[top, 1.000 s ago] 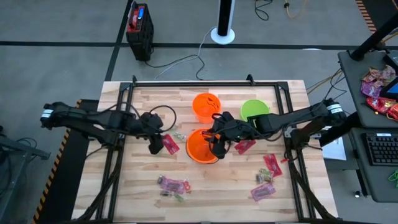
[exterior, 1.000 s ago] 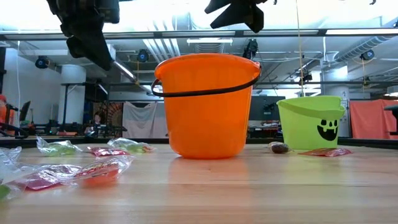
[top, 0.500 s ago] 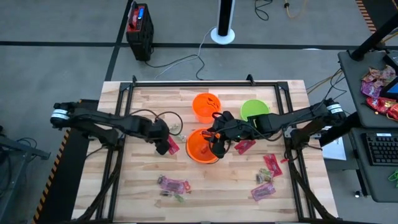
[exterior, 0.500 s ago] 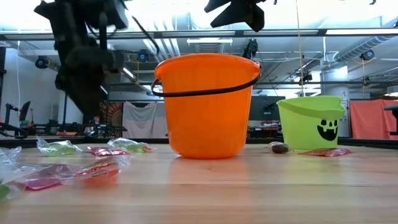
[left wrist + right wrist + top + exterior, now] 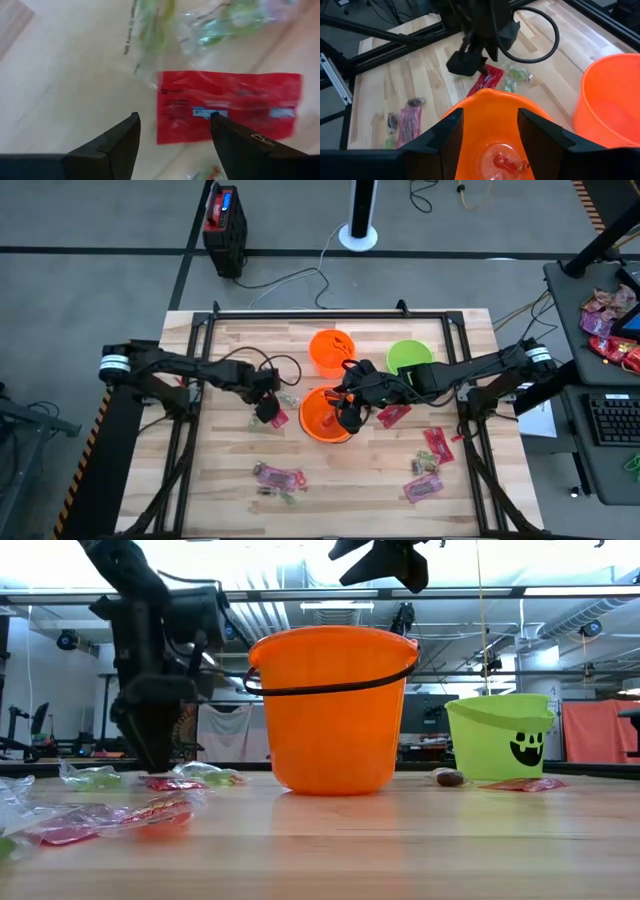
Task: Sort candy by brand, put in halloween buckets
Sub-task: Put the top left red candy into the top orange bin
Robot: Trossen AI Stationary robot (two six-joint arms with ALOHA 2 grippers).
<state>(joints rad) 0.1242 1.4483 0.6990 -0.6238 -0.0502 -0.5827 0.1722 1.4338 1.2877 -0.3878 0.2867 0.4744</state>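
Left pincer (image 5: 172, 131) spread wide over red packet (image 5: 227, 106) on counter (image 5: 65, 75). Right pincer (image 5: 487, 127) released above near orange bucket (image 5: 492, 130). Red candy (image 5: 506, 161) inside bucket visible from right wrist and from above.

Left dark six-joint arm is reaching in from the table's left edge toward the centre, wrist bent downward. Left two-finger gripper (image 5: 266, 411) is pointing down close to the tabletop; in the left wrist view its dark fingers (image 5: 114, 146) are standing apart, nothing between them. Right dark six-joint arm is stretching in from the right edge, elbow raised. Right two-finger gripper (image 5: 345, 412) is hanging high near mid-table; in the right wrist view its fingers (image 5: 441, 136) are spread wide and empty.
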